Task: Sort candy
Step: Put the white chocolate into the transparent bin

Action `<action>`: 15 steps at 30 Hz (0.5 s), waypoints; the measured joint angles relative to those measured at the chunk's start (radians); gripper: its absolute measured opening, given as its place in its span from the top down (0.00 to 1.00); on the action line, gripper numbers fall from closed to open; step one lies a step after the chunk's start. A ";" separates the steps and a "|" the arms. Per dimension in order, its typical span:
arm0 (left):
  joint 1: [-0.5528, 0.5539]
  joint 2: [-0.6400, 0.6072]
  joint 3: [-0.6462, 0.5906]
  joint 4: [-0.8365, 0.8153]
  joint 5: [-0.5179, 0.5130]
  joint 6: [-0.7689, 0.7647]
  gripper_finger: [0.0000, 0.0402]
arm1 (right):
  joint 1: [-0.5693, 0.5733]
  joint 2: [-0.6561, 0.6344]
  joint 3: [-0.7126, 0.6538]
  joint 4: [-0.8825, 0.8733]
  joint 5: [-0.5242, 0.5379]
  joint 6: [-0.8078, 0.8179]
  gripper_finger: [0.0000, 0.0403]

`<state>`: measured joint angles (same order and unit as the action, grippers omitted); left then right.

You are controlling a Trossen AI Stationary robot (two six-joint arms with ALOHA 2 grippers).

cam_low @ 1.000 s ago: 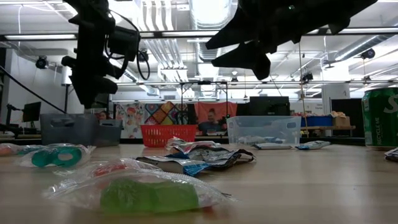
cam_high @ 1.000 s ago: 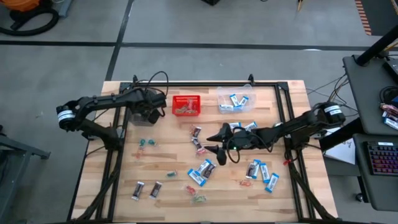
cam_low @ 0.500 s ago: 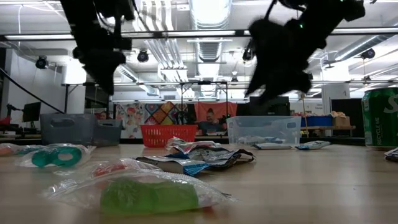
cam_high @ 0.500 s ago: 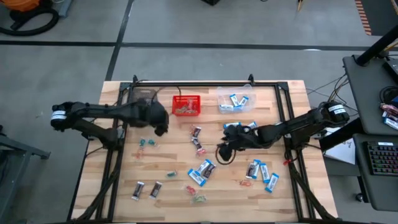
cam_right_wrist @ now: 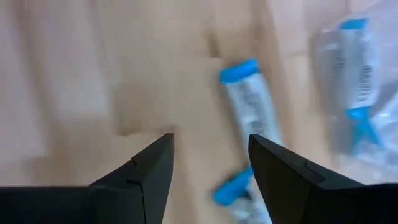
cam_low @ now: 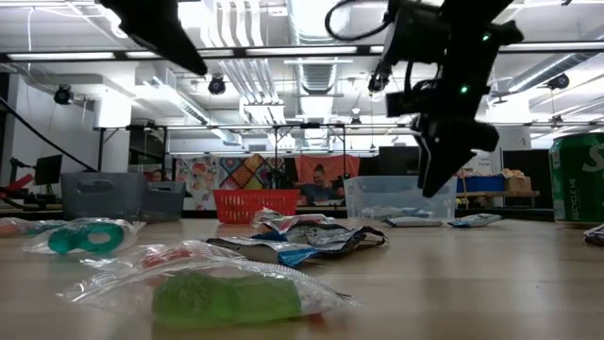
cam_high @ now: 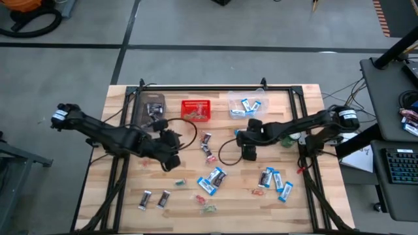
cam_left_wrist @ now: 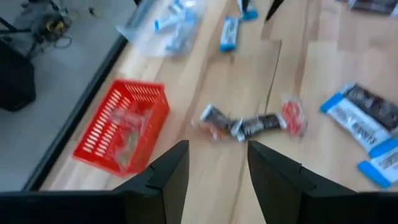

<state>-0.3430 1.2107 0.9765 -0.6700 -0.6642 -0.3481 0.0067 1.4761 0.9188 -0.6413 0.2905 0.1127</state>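
Note:
Candy lies scattered on the wooden table: blue-and-white packets (cam_high: 215,176) (cam_high: 271,177), dark mini bars (cam_high: 163,199) (cam_high: 207,147), green twist pieces (cam_high: 153,150). My left gripper (cam_high: 171,156) (cam_left_wrist: 217,168) is open above bare wood left of the middle; dark bars (cam_left_wrist: 249,124) lie ahead of it. My right gripper (cam_high: 248,149) (cam_right_wrist: 211,155) is open and points down over the table's middle, just short of a blue-and-white packet (cam_right_wrist: 252,106) lying flat. Neither gripper holds anything.
A red mesh basket (cam_high: 196,109) (cam_left_wrist: 121,134) and a clear bin (cam_high: 247,104) holding blue packets stand at the far edge, with a grey bin (cam_high: 151,104) to their left. A green can (cam_low: 580,179) stands at the right. A black frame (cam_high: 215,87) borders the table.
My left gripper has swung from the far-left grey bin toward the near edge and right, out over the middle-left of the table. My right gripper has drawn back toward the right and far side and tipped from level to pointing down. No candy has moved.

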 joint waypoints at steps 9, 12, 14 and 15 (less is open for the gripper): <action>-0.001 0.000 0.015 0.016 -0.035 0.096 0.64 | -0.134 0.083 0.000 0.037 -0.002 -0.167 0.55; -0.001 0.005 0.016 0.039 -0.035 0.113 0.64 | -0.157 0.121 -0.001 0.050 -0.003 -0.189 0.55; -0.001 0.005 0.021 0.054 -0.035 0.130 0.64 | -0.172 0.142 -0.001 0.063 -0.004 -0.193 0.55; -0.001 0.005 0.023 0.061 -0.035 0.141 0.64 | -0.180 0.153 -0.001 0.066 -0.004 -0.193 0.55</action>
<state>-0.3435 1.2156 0.9991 -0.6085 -0.6994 -0.2067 -0.1733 1.6289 0.9180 -0.5756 0.2868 -0.0807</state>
